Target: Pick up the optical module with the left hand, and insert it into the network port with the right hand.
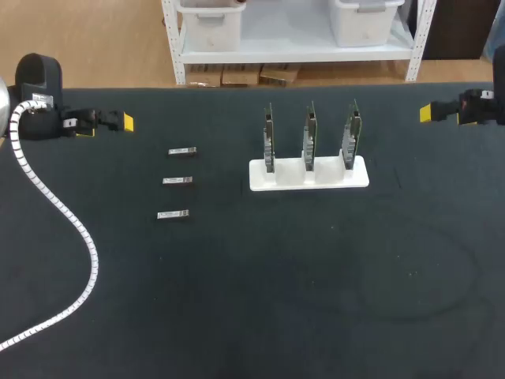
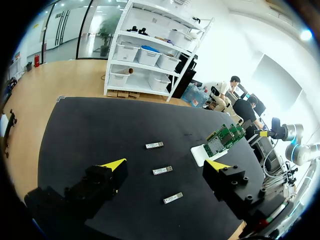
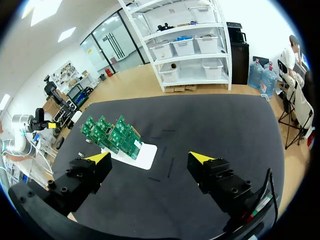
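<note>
Pick-up not begun. Three small silver metal optical modules (image 1: 178,181) lay in a column on the black surface (image 1: 237,300), well apart from the white rack of three upright green circuit boards (image 1: 308,174). Farther back, the left gripper (image 2: 165,164) and right gripper (image 3: 150,158) hovered at opposite sides, jaws wide open and empty. Next move, judged: the left gripper descends and straddles one module. The head view gave the layout. Both wrist views showed the board faces, and no network port could be made out.
</note>
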Action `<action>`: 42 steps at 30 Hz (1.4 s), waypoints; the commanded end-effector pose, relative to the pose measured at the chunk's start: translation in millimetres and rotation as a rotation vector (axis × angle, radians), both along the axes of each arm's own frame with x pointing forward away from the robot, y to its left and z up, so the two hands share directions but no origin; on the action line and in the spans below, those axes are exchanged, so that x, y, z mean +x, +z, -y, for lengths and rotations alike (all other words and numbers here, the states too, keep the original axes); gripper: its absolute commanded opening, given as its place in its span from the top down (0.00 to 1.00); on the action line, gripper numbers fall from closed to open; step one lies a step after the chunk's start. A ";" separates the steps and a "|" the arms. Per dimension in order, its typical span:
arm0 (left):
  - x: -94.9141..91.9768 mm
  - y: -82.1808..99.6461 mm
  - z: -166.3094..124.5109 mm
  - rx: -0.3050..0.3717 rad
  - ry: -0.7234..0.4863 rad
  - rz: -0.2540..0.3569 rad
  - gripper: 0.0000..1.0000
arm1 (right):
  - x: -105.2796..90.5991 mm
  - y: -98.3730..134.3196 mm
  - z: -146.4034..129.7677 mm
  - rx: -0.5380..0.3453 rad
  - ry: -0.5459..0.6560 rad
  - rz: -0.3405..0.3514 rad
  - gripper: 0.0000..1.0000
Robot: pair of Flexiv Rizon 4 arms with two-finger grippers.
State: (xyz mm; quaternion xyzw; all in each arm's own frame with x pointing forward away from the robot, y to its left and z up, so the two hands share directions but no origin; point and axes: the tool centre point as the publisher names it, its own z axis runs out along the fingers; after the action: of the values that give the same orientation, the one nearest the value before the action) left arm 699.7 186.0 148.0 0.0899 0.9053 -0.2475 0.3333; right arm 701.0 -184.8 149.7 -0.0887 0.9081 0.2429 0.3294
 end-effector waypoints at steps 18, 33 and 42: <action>0.2 1.7 1.2 0.007 0.004 -0.006 0.00 | -1.2 0.7 -0.1 -0.002 -0.002 0.000 0.00; -6.7 13.6 7.2 0.186 -0.154 -0.055 0.00 | -1.2 0.7 -0.1 -0.002 -0.002 0.000 0.00; -19.8 12.4 21.3 0.425 -0.533 -0.113 0.00 | -1.2 0.7 -0.1 -0.002 -0.002 0.000 0.00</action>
State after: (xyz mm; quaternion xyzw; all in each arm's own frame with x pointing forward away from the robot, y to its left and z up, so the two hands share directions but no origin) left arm 674.4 166.9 158.5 0.2607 0.9012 -0.1814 0.2948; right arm 701.0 -184.8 149.7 -0.0887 0.9081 0.2429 0.3294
